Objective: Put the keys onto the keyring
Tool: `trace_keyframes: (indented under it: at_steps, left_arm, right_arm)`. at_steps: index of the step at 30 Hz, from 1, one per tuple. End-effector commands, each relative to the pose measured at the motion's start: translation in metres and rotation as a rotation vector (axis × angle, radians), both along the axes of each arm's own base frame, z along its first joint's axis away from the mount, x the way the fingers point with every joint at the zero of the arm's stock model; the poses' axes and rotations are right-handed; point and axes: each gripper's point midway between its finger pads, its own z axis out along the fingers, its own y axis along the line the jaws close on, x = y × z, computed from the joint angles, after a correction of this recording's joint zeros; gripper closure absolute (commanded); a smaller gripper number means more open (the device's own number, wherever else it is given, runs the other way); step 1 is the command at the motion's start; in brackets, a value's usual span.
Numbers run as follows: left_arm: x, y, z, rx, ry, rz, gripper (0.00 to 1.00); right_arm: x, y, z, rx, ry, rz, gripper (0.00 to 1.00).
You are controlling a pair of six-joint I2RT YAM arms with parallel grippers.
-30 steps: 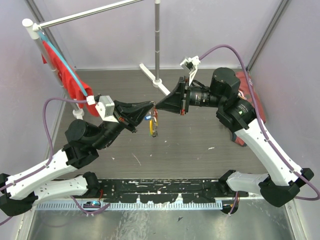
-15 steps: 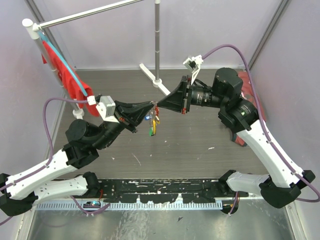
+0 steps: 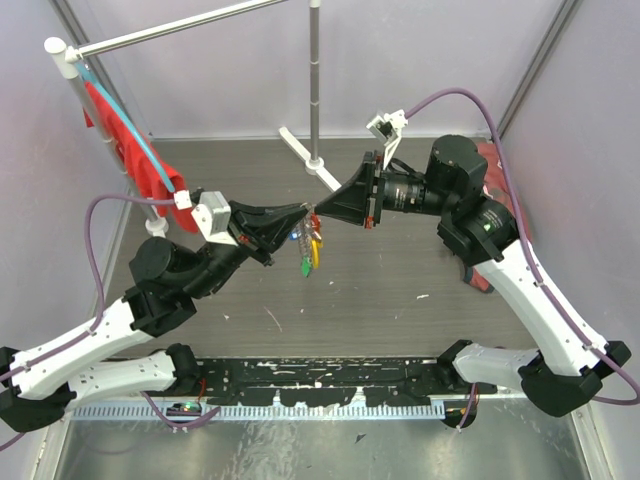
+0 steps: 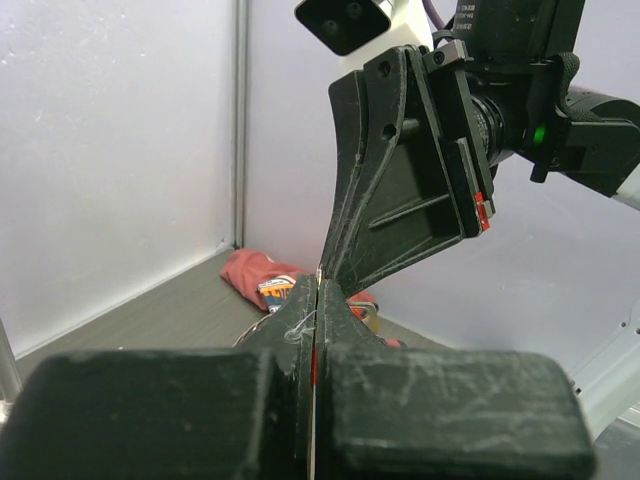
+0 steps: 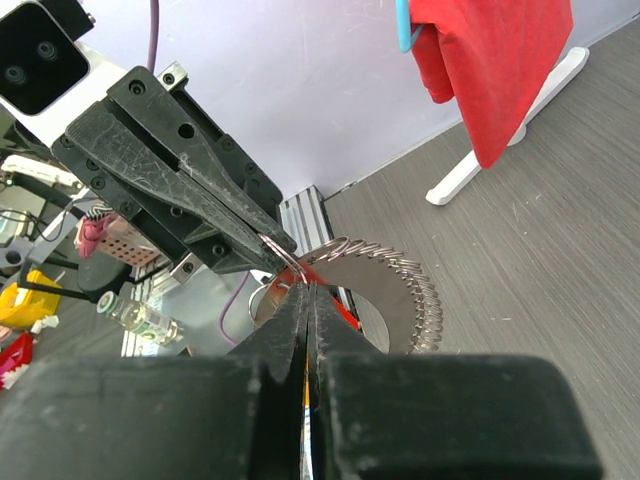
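My left gripper (image 3: 303, 212) and right gripper (image 3: 313, 212) meet tip to tip above the table, both shut. A thin silvery wire loop of the keyring (image 5: 281, 256) runs from the left fingertips (image 5: 262, 243) to my right gripper (image 5: 306, 290), and both pinch it. The bundle hangs just under the tips: a red key head (image 3: 312, 227), a blue key head (image 3: 297, 237), the yellow tag (image 3: 316, 250) and the green tag (image 3: 304, 266). From the right wrist, the red head (image 5: 330, 297) shows behind my fingertips beside a coil of silvery loops (image 5: 425, 295). My left gripper (image 4: 318, 287) touches the right fingertips (image 4: 335, 262).
A stand with a metal pole (image 3: 315, 80) and white foot (image 3: 310, 160) rises behind the grippers. Red cloth (image 3: 135, 150) hangs from a rail at the left. More red cloth (image 3: 492, 170) lies at the right behind the right arm. A black strip (image 3: 320, 385) crosses the near table edge.
The right gripper has stayed almost still against the left fingertips. The hanging bundle has swung and turned, its yellow tag now a little further right.
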Motion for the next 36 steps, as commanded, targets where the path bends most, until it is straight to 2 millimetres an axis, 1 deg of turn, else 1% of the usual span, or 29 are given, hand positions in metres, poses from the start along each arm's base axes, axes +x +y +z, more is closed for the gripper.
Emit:
trace_keyframes:
  at_steps: [1, 10, 16, 18, 21, 25, 27, 30, 34, 36]
  left_arm:
    - [-0.013, 0.017, 0.047, -0.109, -0.079, -0.016, 1.0]
    - [-0.013, 0.017, 0.048, -0.11, -0.081, -0.012, 1.0]
    - [-0.012, 0.016, 0.048, -0.106, -0.081, -0.012, 1.0]
    - [-0.012, 0.015, 0.047, -0.105, -0.079, -0.013, 1.0]
    - [-0.012, 0.015, 0.047, -0.104, -0.078, -0.012, 1.0]
    - [-0.011, 0.015, 0.045, -0.102, -0.072, -0.012, 1.0]
    - [-0.012, 0.014, 0.045, -0.102, -0.071, -0.015, 1.0]
    - [-0.013, 0.013, 0.045, -0.1, -0.07, -0.023, 1.0]
    - [-0.018, 0.01, 0.046, -0.088, -0.081, -0.053, 1.0]
    - [-0.022, 0.006, 0.048, -0.078, -0.095, -0.083, 1.0]
  right_arm:
    - [0.003, -0.004, 0.011, 0.01, -0.027, -0.01, 0.99]
    - [-0.003, 0.0, -0.002, -0.029, 0.019, 0.056, 0.99]
    - [-0.002, 0.002, -0.009, -0.045, 0.029, 0.061, 0.91]
    - [-0.001, 0.0, -0.007, -0.043, 0.01, 0.052, 0.86]
    - [0.002, -0.006, 0.003, -0.035, -0.059, 0.005, 0.72]
    - [-0.001, -0.017, 0.026, 0.006, -0.181, -0.056, 0.59]
    - [-0.005, -0.021, 0.036, 0.035, -0.237, -0.06, 0.56]
    - [-0.015, -0.023, 0.046, 0.077, -0.339, -0.026, 0.56]
    - [-0.036, -0.026, 0.049, 0.093, -0.514, 0.07, 0.56]
    - [-0.039, -0.027, 0.048, 0.084, -0.583, 0.093, 0.57]
